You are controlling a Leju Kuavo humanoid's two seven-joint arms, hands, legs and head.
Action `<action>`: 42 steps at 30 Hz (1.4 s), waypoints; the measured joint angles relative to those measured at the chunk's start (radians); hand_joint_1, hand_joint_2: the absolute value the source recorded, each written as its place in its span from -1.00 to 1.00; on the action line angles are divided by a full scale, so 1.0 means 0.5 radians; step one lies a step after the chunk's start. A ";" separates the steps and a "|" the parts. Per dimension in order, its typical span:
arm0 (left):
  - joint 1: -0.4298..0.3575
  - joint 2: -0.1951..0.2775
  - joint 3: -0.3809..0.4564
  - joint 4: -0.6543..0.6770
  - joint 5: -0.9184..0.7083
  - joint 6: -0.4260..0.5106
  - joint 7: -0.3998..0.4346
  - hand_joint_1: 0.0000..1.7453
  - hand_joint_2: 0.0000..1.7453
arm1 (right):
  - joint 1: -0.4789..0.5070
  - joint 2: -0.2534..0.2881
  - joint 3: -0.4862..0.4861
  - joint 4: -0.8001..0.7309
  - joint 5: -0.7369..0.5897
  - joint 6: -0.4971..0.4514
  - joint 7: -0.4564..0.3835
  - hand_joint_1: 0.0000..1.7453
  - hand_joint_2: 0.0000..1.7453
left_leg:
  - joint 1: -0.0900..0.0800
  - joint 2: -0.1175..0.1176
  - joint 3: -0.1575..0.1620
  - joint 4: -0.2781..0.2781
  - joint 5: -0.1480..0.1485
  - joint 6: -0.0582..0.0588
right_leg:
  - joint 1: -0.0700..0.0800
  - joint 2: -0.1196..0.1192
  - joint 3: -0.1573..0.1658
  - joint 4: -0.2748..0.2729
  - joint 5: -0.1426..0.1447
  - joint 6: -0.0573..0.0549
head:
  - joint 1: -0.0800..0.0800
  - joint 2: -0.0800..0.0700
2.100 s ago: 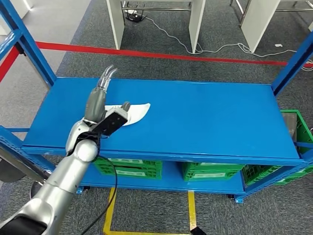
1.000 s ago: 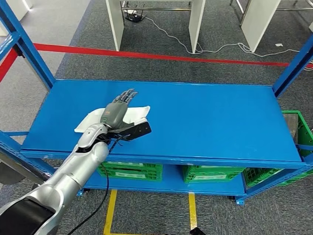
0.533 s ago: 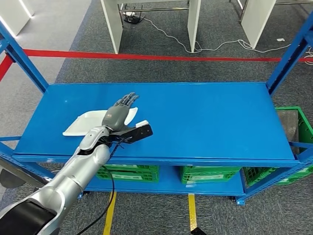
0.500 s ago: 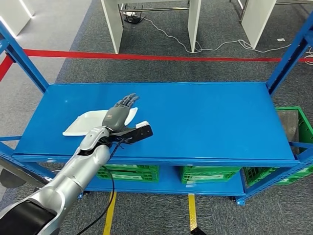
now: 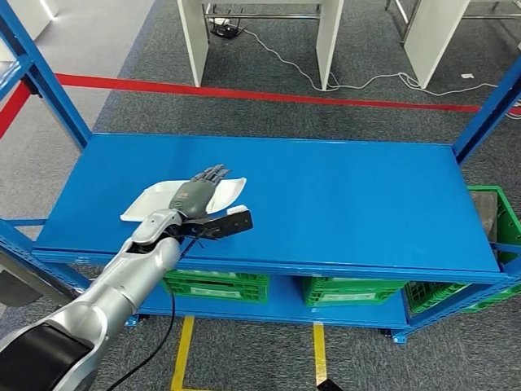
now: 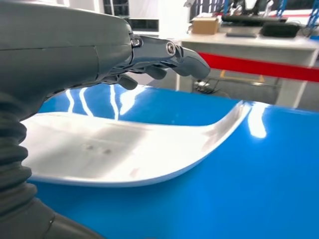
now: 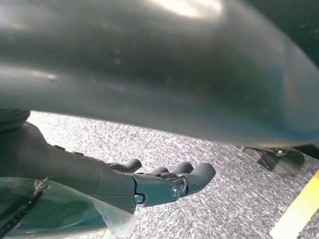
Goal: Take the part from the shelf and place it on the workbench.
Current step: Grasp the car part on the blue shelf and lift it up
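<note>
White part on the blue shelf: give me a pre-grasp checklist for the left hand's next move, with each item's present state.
1. White part lying flat on the blue shelf: ok.
2. Left hand positioned over the part: ok.
3. Fingers extended above the part, not closed on it: ok.
4. Hand touching the part: cannot tell.
5. Shelf surface beside the part free of other items: ok.
6. Right hand holding nothing, fingers extended over the floor: ok.

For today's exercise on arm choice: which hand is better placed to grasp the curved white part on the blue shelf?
Left. The left hand hovers open over the curved white part on the blue shelf; the right hand hangs above the floor.
</note>
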 joint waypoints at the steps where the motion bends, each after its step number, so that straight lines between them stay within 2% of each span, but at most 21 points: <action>1: 0.000 0.002 -0.001 0.016 -0.015 0.000 0.018 -1.00 1.00 | 0.002 -0.001 -0.001 0.000 0.002 -0.001 0.000 -1.00 -1.00 | 0.000 0.000 0.000 0.001 0.000 -0.001 | -0.003 -0.001 -0.039 0.078 -0.016 0.007 | 0.000 0.000; 3: -0.002 0.009 -0.002 0.045 -0.046 0.005 0.054 -1.00 1.00 | 0.007 -0.002 -0.005 0.000 0.005 -0.002 0.001 -1.00 -1.00 | 0.004 0.000 0.000 0.007 -0.004 -0.007 | -0.009 -0.003 -0.012 0.019 0.058 0.019 | 0.000 0.000; 4: -0.005 0.012 -0.002 0.058 -0.064 0.014 0.073 -1.00 1.00 | 0.008 -0.003 -0.009 0.000 0.006 -0.003 0.001 -1.00 -1.00 | 0.007 -0.001 -0.001 0.017 -0.010 -0.015 | -0.015 -0.006 0.050 -0.106 0.129 0.025 | 0.000 0.000; 6: -0.014 0.019 -0.003 0.079 -0.102 0.039 0.105 -1.00 1.00 | 0.006 -0.003 -0.015 0.000 0.009 -0.005 0.002 -1.00 -1.00 | 0.001 -0.004 -0.014 0.048 -0.025 -0.038 | -0.020 -0.006 0.165 -0.324 0.202 0.025 | 0.004 0.000; 7: -0.019 0.023 -0.003 0.089 -0.120 0.051 0.117 -1.00 1.00 | 0.005 -0.002 -0.017 0.000 0.010 -0.005 0.002 -1.00 -1.00 | -0.003 -0.005 -0.024 0.063 -0.030 -0.048 | -0.021 -0.004 0.193 -0.376 0.206 0.018 | 0.005 0.000; 11: -0.028 0.041 -0.015 0.120 -0.183 0.089 0.162 -1.00 1.00 | 0.011 -0.002 -0.026 0.000 0.020 -0.005 0.023 -1.00 -1.00 | -0.003 -0.007 -0.045 0.105 -0.055 -0.074 | -0.022 0.003 0.204 -0.385 0.199 -0.029 | -0.004 0.000; 13: -0.035 0.054 -0.018 0.132 -0.191 0.091 0.175 -1.00 1.00 | 0.011 -0.004 -0.033 0.000 0.027 -0.005 0.028 -1.00 -1.00 | 0.003 -0.007 -0.104 0.250 -0.147 -0.096 | -0.027 0.002 0.208 -0.388 0.201 -0.050 | -0.011 0.000; 15: -0.038 0.067 -0.019 0.149 -0.190 0.088 0.179 -1.00 1.00 | 0.011 -0.005 -0.037 0.000 0.030 -0.004 0.027 -1.00 -1.00 | 0.009 -0.007 -0.220 0.513 -0.264 -0.112 | -0.027 0.002 0.209 -0.388 0.199 -0.059 | -0.015 0.000; 17: -0.037 0.077 -0.021 0.165 -0.187 0.085 0.181 -1.00 1.00 | 0.012 -0.005 -0.044 0.000 0.032 -0.006 0.027 -1.00 -1.00 | 0.011 -0.007 -0.282 0.646 -0.282 -0.112 | -0.025 0.003 0.212 -0.388 0.197 -0.061 | -0.015 0.000; 18: -0.040 0.083 -0.022 0.170 -0.186 0.085 0.182 -1.00 1.00 | 0.012 -0.005 -0.047 0.000 0.033 -0.007 0.027 -1.00 -1.00 | 0.012 -0.007 -0.263 0.602 -0.234 -0.105 | -0.024 0.005 0.215 -0.388 0.196 -0.062 | -0.015 0.000; 21: -0.057 0.102 -0.022 0.181 -0.190 0.086 0.188 -1.00 1.00 | 0.009 -0.004 -0.051 0.000 0.036 -0.013 0.027 -1.00 -1.00 | 0.000 -0.008 -0.099 0.239 -0.041 -0.060 | -0.016 0.012 0.227 -0.390 0.192 -0.060 | -0.014 0.000; 23: -0.067 0.111 -0.022 0.189 -0.194 0.086 0.195 -1.00 1.00 | 0.008 -0.003 -0.052 0.000 0.037 -0.017 0.027 -1.00 -1.00 | -0.011 -0.007 -0.045 0.116 -0.016 -0.036 | -0.014 0.012 0.223 -0.394 0.194 -0.049 | -0.014 0.000; 24: -0.073 0.114 -0.022 0.192 -0.193 0.086 0.198 -0.84 1.00 | 0.008 -0.003 -0.053 0.000 0.038 -0.019 0.027 -1.00 -1.00 | -0.014 -0.007 -0.041 0.100 -0.022 -0.030 | -0.012 0.010 0.220 -0.398 0.198 -0.040 | -0.015 0.000; 27: -0.085 0.116 -0.018 0.201 -0.185 0.088 0.209 0.64 1.00 | 0.009 -0.003 -0.056 0.000 0.041 -0.022 0.027 -1.00 -1.00 | 0.004 -0.004 -0.011 0.031 -0.012 -0.022 | -0.006 0.000 0.196 -0.370 0.164 -0.010 | -0.011 0.000; 28: -0.085 0.117 -0.013 0.205 -0.177 0.087 0.212 0.98 1.00 | 0.008 -0.004 -0.059 0.000 0.042 -0.024 0.028 -1.00 -1.00 | 0.011 -0.002 -0.003 0.012 -0.004 -0.021 | -0.005 -0.001 0.161 -0.298 0.118 -0.002 | -0.009 0.000; 30: -0.078 0.119 0.001 0.216 -0.158 0.084 0.216 1.00 1.00 | 0.010 -0.005 -0.063 0.000 0.043 -0.029 0.030 -1.00 -1.00 | 0.010 -0.001 -0.003 0.007 -0.001 -0.016 | -0.008 -0.002 0.047 -0.057 0.002 0.008 | -0.007 0.000; 32: -0.064 0.121 0.013 0.228 -0.145 0.082 0.218 1.00 1.00 | 0.015 -0.005 -0.065 0.000 0.045 -0.031 0.033 -1.00 -1.00 | 0.008 -0.001 -0.004 0.009 -0.002 -0.015 | -0.011 -0.002 -0.029 0.101 -0.034 0.020 | -0.008 0.000; 33: -0.059 0.123 0.018 0.233 -0.141 0.081 0.218 1.00 1.00 | 0.017 -0.006 -0.065 0.000 0.046 -0.032 0.033 -1.00 -1.00 | 0.008 -0.002 -0.003 0.012 -0.003 -0.016 | -0.013 -0.003 -0.018 0.078 0.002 0.023 | -0.007 0.000; 36: -0.055 0.126 0.037 0.245 -0.137 0.082 0.219 1.00 1.00 | 0.015 -0.006 -0.065 0.000 0.046 -0.033 0.033 -1.00 -1.00 | 0.008 -0.004 -0.009 0.042 -0.018 -0.038 | -0.019 -0.007 0.159 -0.275 0.173 0.026 | -0.006 0.000; 38: -0.058 0.129 0.049 0.248 -0.135 0.083 0.220 1.00 1.00 | 0.014 -0.006 -0.066 0.000 0.047 -0.034 0.033 -1.00 -1.00 | 0.001 -0.007 -0.023 0.065 -0.025 -0.056 | -0.018 -0.004 0.227 -0.395 0.190 0.012 | -0.007 0.000; 42: -0.064 0.141 0.062 0.252 -0.134 0.086 0.221 1.00 1.00 | 0.019 -0.008 -0.067 0.000 0.049 -0.036 0.034 -1.00 -1.00 | 0.002 -0.008 -0.044 0.112 -0.059 -0.087 | -0.023 -0.001 0.236 -0.402 0.190 -0.032 | -0.015 0.000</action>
